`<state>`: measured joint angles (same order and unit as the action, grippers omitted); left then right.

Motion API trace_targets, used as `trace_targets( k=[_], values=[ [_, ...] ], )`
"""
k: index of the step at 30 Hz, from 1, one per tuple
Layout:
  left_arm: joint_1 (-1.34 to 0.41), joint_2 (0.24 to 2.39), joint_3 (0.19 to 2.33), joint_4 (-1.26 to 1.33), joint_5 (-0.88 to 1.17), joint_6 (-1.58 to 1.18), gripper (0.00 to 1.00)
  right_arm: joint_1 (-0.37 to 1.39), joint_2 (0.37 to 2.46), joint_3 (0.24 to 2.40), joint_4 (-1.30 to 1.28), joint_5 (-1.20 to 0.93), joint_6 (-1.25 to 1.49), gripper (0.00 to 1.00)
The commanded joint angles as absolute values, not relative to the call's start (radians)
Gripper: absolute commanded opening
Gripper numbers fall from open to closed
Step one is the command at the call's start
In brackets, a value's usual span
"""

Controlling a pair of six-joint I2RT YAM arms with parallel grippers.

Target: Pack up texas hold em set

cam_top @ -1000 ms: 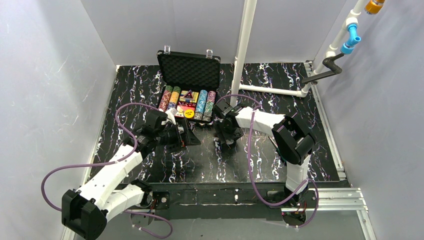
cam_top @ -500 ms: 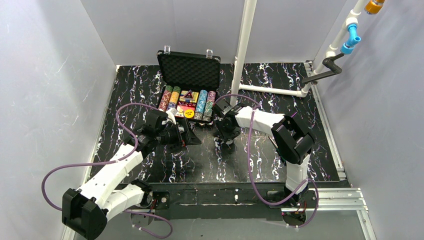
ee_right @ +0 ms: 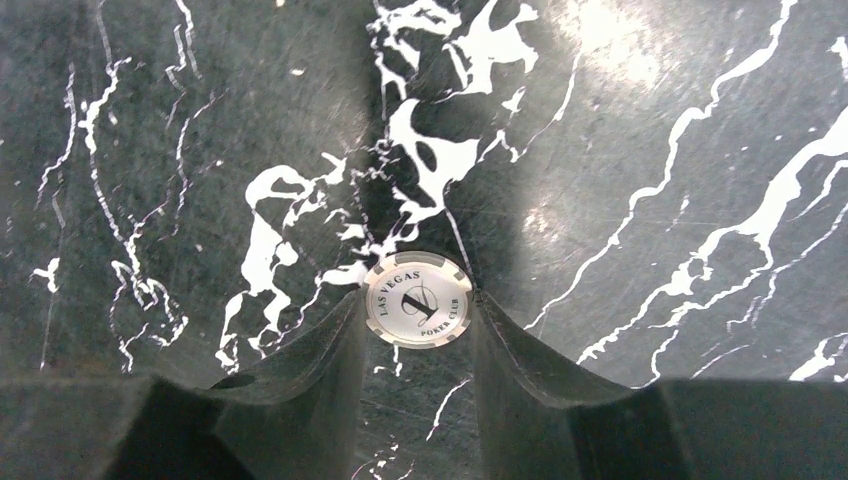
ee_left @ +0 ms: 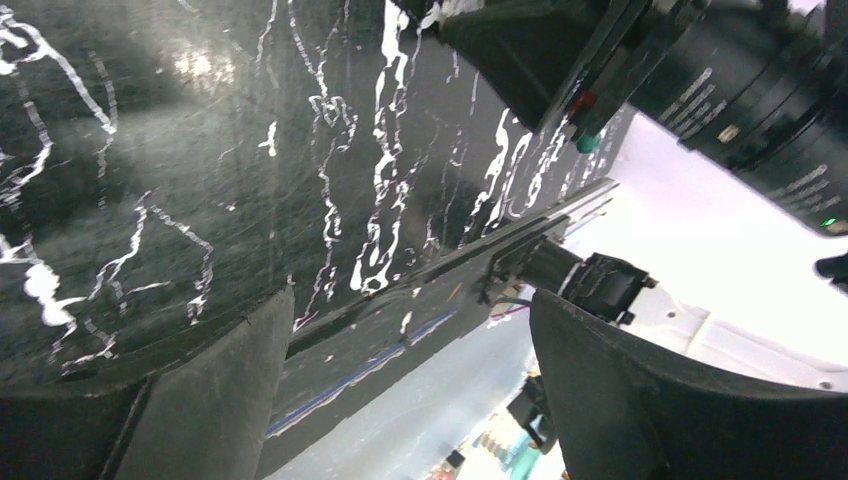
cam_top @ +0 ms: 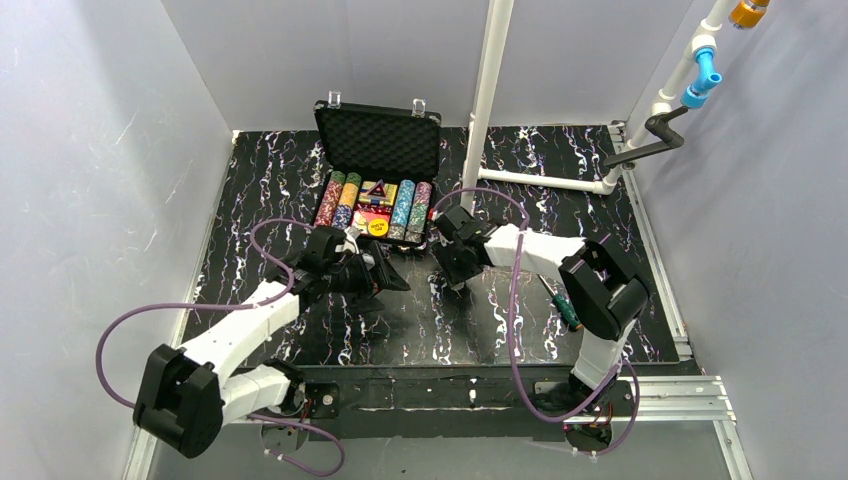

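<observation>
Black case [cam_top: 378, 148] stands open at far side of marbled table [cam_top: 290, 180] in top view, chip rows [cam_top: 375, 208] inside; my left gripper [cam_top: 388, 276] and right gripper [cam_top: 452, 268] just in front of it. Left wrist: jaws spread wide, nothing between them. Right wrist: fingers [ee_right: 320, 370] pinch white poker chip [ee_right: 418, 299] above table.

The table [cam_top: 270, 170] has a black top veined with white, like marble, and it shines under glare from overhead light. Plain pale walls close it in: left wall [cam_top: 90, 180], back wall [cam_top: 400, 50] and right wall [cam_top: 770, 250]. A white pipe [cam_top: 492, 80] stands upright near the back, and a second pipe [cam_top: 545, 182] lies along the table beside it. At the right corner, slanted piping carries a blue fitting [cam_top: 702, 80] and an orange fitting [cam_top: 748, 12]. Metal rails [cam_top: 690, 395] edge the near right side.
</observation>
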<state>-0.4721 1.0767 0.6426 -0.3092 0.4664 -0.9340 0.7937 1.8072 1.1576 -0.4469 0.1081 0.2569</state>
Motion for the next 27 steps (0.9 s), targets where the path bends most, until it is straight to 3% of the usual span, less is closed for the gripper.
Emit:
trace_targets(
  k=[1,4,13,16,21,27],
  values=[
    [-0.462,1.148,0.633,-0.157,0.560,-1.022,0.85,0.799,1.738,1.099,-0.360,0.032,0.225,0.09],
    [-0.453,1.215,0.636,-0.081,0.595,-1.038,0.80,0.799,1.708,1.064,-0.326,0.007,0.212,0.01],
    [-0.437,1.320,0.648,-0.009,0.616,-1.038,0.66,0.800,1.643,1.010,-0.298,0.007,0.210,0.01],
    [-0.444,1.297,0.657,-0.044,0.592,-0.994,0.64,0.800,1.631,1.029,-0.350,0.021,0.227,0.14],
    [-0.570,1.333,0.797,-0.236,0.395,-0.827,0.65,0.797,1.493,1.010,-0.460,0.107,0.341,0.46],
    [-0.785,1.561,1.113,-0.535,-0.017,-0.655,0.72,0.769,1.269,0.914,-0.610,0.242,0.542,0.62]
  ],
)
